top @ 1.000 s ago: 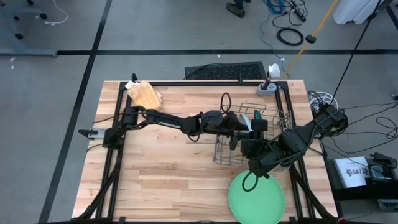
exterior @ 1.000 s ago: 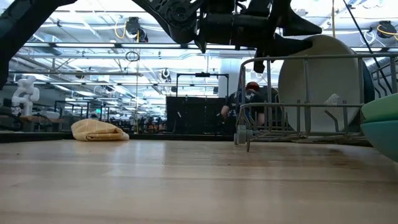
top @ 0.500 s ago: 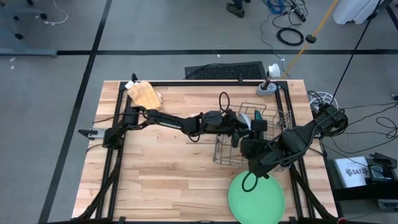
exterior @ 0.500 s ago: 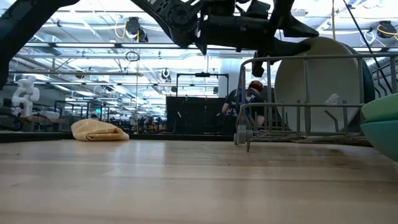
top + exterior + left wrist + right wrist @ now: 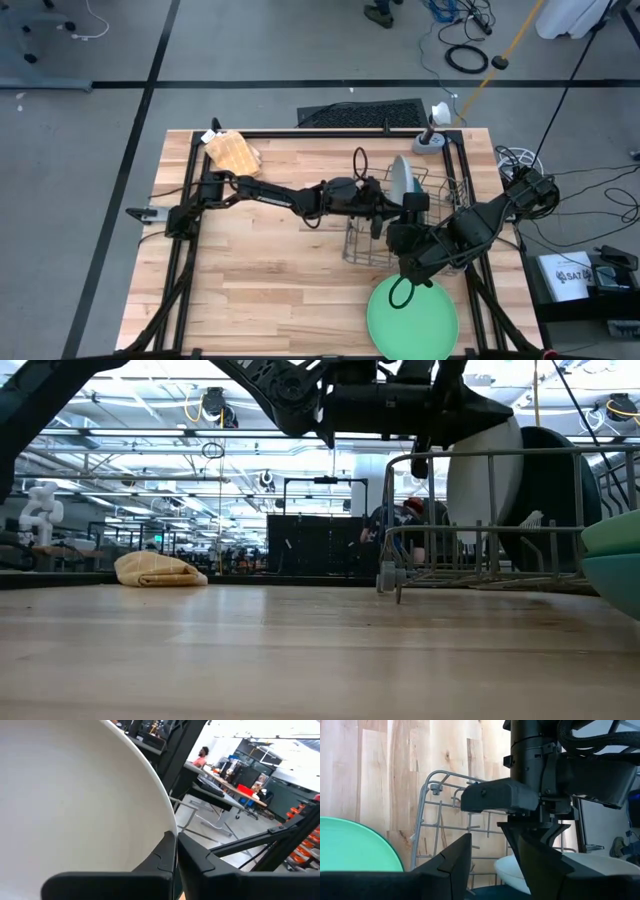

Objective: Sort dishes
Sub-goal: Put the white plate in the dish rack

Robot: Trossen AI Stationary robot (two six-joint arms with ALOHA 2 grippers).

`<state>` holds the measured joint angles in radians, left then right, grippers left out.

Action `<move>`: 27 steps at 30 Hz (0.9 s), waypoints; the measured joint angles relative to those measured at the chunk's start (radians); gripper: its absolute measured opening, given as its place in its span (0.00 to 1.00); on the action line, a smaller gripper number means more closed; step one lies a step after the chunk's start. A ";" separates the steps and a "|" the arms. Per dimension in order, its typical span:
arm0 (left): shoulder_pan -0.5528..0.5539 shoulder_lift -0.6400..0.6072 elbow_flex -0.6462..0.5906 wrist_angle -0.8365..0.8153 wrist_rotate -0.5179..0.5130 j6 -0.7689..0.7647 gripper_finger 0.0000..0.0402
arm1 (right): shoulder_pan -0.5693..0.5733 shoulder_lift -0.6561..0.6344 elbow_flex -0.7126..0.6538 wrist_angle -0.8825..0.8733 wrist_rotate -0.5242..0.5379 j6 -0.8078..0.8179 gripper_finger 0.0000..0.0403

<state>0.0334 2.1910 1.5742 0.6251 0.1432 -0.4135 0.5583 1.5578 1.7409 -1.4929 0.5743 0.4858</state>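
Observation:
A small pale grey-white plate point(image 5: 485, 480) stands on edge in the wire rack point(image 5: 480, 455), and my left gripper point(image 5: 400, 203) is shut on its rim. In the left wrist view its pale face point(image 5: 75, 795) fills most of the picture. Behind it in the rack stands a dark plate point(image 5: 560, 485). A large light green plate point(image 5: 412, 315) lies flat on the table near the front edge. My right gripper point(image 5: 398, 248) hovers open at the rack's near side, between rack and green plate, touching nothing. My left gripper pinches the pale plate's upper rim point(image 5: 167, 825) between its two fingers, one on each face. The fingers point(image 5: 200, 857) come about level from the table's left. The plate stands tilted on edge, its lower part down among the rack's wires.
A tan cloth point(image 5: 232, 152) lies at the far left corner. A small stand point(image 5: 430, 140) sits beyond the rack at the far edge. Bare wood stretches across the left and middle of the table point(image 5: 270, 270). People work in the room behind.
The pale plate has turned and tipped in the rack. It now shows narrower in the low view and uncovers the dark plate behind it. In the high view its face now shows above the rack. My left gripper has edged toward the table's right.

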 joint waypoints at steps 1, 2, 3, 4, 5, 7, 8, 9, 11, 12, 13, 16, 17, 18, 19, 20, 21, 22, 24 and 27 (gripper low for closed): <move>0.000 0.000 0.000 0.006 0.010 -0.004 0.04 | 0.000 0.000 0.000 0.000 0.000 0.000 0.39; 0.000 0.000 -0.001 0.017 0.020 -0.020 0.04 | 0.000 0.000 0.000 0.000 0.000 0.000 0.39; 0.000 0.000 -0.001 0.028 0.034 -0.032 0.03 | 0.000 0.000 0.000 0.000 0.000 0.000 0.39; 0.001 0.000 -0.001 0.038 0.045 -0.045 0.03 | 0.000 0.000 0.000 0.000 0.000 0.000 0.39; 0.001 0.000 -0.001 0.044 0.052 -0.050 0.03 | 0.000 0.000 0.000 0.000 -0.001 0.000 0.39; 0.000 0.000 -0.001 0.047 0.072 -0.052 0.02 | 0.000 0.000 0.000 0.000 -0.004 0.000 0.39; -0.001 0.000 -0.001 0.047 0.082 -0.052 0.02 | 0.001 0.000 0.000 0.000 -0.005 0.000 0.39; -0.003 0.000 -0.001 0.047 0.088 -0.053 0.02 | 0.002 0.000 0.000 0.000 -0.005 0.000 0.39; -0.009 0.000 -0.001 0.048 0.092 -0.053 0.02 | 0.008 0.000 0.000 -0.001 -0.005 -0.002 0.39; -0.012 0.000 -0.001 0.048 0.092 -0.053 0.02 | 0.010 0.000 0.000 -0.001 -0.005 -0.005 0.39; -0.016 0.000 -0.001 0.048 0.092 -0.053 0.02 | 0.013 0.000 0.000 -0.001 -0.005 -0.007 0.39; -0.030 0.003 -0.001 0.062 0.091 -0.053 0.02 | 0.020 0.000 0.000 -0.002 -0.005 -0.008 0.39; -0.036 0.012 -0.001 0.090 0.092 -0.057 0.02 | 0.020 0.000 0.001 -0.005 -0.005 -0.008 0.39; -0.043 0.021 -0.001 0.120 0.092 -0.074 0.02 | 0.020 0.000 0.006 -0.008 -0.005 -0.008 0.39; -0.048 0.033 -0.001 0.149 0.094 -0.094 0.02 | 0.020 0.000 0.014 -0.010 -0.005 -0.008 0.39; -0.053 0.050 -0.001 0.188 0.094 -0.104 0.02 | 0.020 0.000 0.024 -0.010 -0.005 -0.008 0.39; -0.057 0.068 -0.001 0.218 0.095 -0.106 0.02 | 0.020 0.000 0.035 -0.011 -0.004 -0.008 0.39; -0.061 0.083 -0.001 0.242 0.095 -0.117 0.02 | 0.020 0.000 0.045 -0.011 -0.005 -0.008 0.39; -0.063 0.119 -0.002 0.310 0.094 -0.153 0.02 | 0.021 0.000 0.070 -0.010 -0.004 -0.008 0.39; -0.062 0.159 -0.002 0.440 0.098 -0.187 0.02 | 0.033 -0.002 0.095 -0.010 -0.001 -0.008 0.39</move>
<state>-0.0288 2.3495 1.5723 1.0655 0.2409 -0.6008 0.5910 1.5562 1.8360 -1.5029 0.5729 0.4777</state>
